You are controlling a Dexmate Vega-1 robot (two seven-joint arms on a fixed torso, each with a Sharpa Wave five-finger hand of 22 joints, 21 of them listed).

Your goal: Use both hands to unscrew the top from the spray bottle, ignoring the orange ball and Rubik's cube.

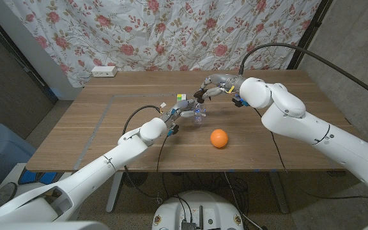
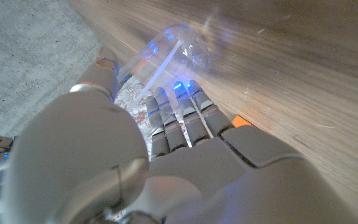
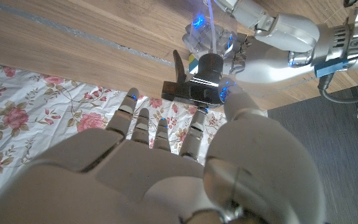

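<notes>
Bottle: the clear plastic spray bottle [image 1: 199,116] stands upright near the middle of the wooden counter [image 1: 286,150], its long axis vertical; the black spray top [image 3: 202,79] with its trigger sits at the upper end, directly under the right hand.
Left hand: the left hand [image 1: 179,116] reaches in from the robot's left and wraps the bottle's clear body; in the left wrist view its fingers [image 2: 178,118] lie along the clear wall, so it is clamped on the body as the anchor.
Right hand: the right hand [image 1: 211,88] comes from the far right side and hovers just above and behind the top; in the right wrist view its fingertips [image 3: 161,124] are spread and close to the black top, the thumb beside the collar; whether they already press it cannot be told; it looks apart rather than clamped.
Key relation: the top lies just ahead of the right fingers, along the bottle's vertical axis; the right hand is the nearer one to the top, the left to the body; a turn about that axis seems to be what is called for.
Neighbours: the multicoloured Rubik's cube [image 1: 182,99] sits just behind the left hand, near the bottle; the orange ball [image 1: 218,138] lies nearer the robot, apart from both hands.
Obstruction: neither distractor blocks the top; the cube is close enough to be nudged by the left fingers.
</notes>
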